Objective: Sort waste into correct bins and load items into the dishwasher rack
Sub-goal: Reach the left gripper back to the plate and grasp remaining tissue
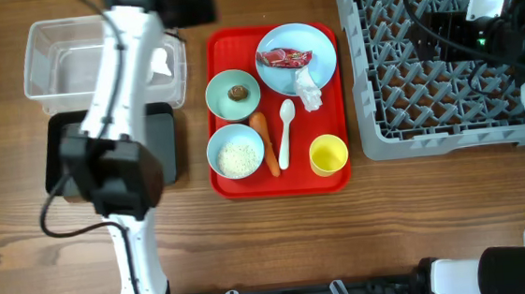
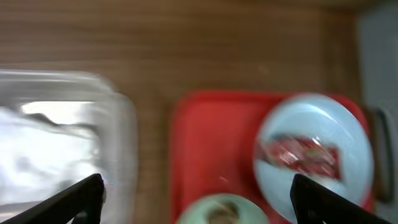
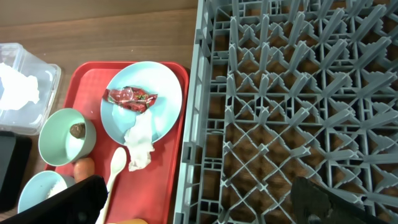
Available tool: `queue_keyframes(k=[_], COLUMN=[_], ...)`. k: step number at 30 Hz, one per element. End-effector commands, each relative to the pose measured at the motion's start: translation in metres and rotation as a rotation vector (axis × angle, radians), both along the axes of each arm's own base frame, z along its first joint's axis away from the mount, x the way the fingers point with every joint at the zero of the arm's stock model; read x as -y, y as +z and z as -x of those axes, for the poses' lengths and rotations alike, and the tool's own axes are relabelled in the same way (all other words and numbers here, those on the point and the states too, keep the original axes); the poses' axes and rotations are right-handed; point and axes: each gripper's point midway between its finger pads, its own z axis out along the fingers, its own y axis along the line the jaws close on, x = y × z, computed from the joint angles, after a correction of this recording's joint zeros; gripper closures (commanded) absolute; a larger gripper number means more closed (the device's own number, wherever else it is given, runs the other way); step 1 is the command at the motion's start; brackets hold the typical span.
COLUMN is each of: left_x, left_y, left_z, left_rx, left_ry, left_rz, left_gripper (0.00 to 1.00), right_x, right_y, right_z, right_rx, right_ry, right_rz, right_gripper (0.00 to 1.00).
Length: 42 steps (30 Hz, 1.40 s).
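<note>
Wooden tabletop (image 1: 279, 240) carries tub (image 1: 49, 60), red tray (image 1: 232, 182) and rack (image 1: 425, 68); both hands, left (image 2: 196, 199) and right (image 3: 199, 202), spread wide, empty.

The worktop (image 1: 279, 240) is matt, grained wood. A clear plastic tub (image 1: 54, 60), glossy red tray (image 1: 232, 182), grey plastic rack (image 1: 427, 87) (moulded, dull) and crinkled shiny wrapper (image 1: 285, 58).

The flat red tray (image 1: 232, 182) lies between the clear plastic rectangular tub (image 1: 50, 65) at left and the large grey plastic grid rack (image 1: 408, 89) at right; the shallower black rectangular tray (image 1: 166, 140) sits in front of the tub.
</note>
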Motion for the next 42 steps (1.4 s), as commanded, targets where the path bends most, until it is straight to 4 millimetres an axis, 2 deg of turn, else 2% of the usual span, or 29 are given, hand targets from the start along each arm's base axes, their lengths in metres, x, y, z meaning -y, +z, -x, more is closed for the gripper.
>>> queue_keyframes(k=[1, 3, 6, 11, 14, 15, 20, 25, 28, 33, 39, 42], left_x=[0.066, 0.097, 0.124, 0.161, 0.173, 0.181, 0.208, 0.211, 0.214, 0.207, 0.202, 0.202], left_y=[-0.008, -0.026, -0.044, -0.075, -0.083, -0.087, -0.102, -0.129, -0.132, -0.136, -0.158, -0.159], left_z=[0.035, 0.055, 0.073, 0.094, 0.098, 0.098, 0.094, 0.099, 0.104, 0.106, 0.112, 0.111], left_rx=[-0.037, -0.067, -0.091, -0.148, -0.151, -0.139, -0.097, -0.146, -0.159, -0.168, -0.236, -0.235], left_ry=[-0.223, -0.327, -0.388, -0.289, -0.25, -0.218, -0.228, -0.104, -0.098, -0.085, -0.006, -0.002], left_rz=[0.002, -0.029, -0.046, 0.024, 0.052, 0.073, 0.1, 0.093, 0.09, 0.056, 0.054, 0.057], left_gripper=[0.05, 0.05, 0.06, 0.09, 0.14, 0.26, 0.25, 0.25, 0.28, 0.31, 0.34, 0.4], right_x=[0.003, 0.003, 0.003, 0.003, 0.003, 0.003, 0.003, 0.003, 0.003, 0.003, 0.003, 0.003], right_y=[-0.005, -0.005, -0.006, -0.006, -0.006, -0.006, -0.006, -0.007, -0.007, -0.007, -0.008, -0.008], right_z=[-0.003, -0.003, -0.003, -0.002, -0.002, -0.002, -0.002, -0.002, -0.002, -0.002, -0.003, -0.003], right_rx=[-0.014, -0.015, -0.016, -0.02, -0.02, -0.019, -0.021, -0.023, -0.023, -0.022, -0.023, -0.024], right_ry=[-0.014, -0.015, -0.016, -0.016, -0.016, -0.016, -0.015, -0.016, -0.016, -0.016, -0.016, -0.016], right_rz=[0.006, 0.005, 0.004, 0.003, 0.003, 0.004, 0.003, 0.003, 0.003, 0.003, 0.003, 0.003], right_gripper=[0.02, 0.02, 0.02, 0.02, 0.02, 0.02, 0.02, 0.02, 0.03, 0.02, 0.02, 0.02])
